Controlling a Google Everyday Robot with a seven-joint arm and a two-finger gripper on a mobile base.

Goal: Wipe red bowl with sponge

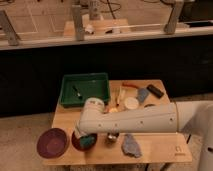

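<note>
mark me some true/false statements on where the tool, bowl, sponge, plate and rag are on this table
1. The tool hangs over the red bowl, near the table's front left corner. True.
2. The maroon plate lies to the picture's right of the red bowl. False: it lies beside the bowl on its left.
3. The teal sponge shows at the red bowl, just below the arm. True.
4. The grey-blue rag lies in the green tray. False: it lies on the wooden table, right of the bowl near the front edge.
</note>
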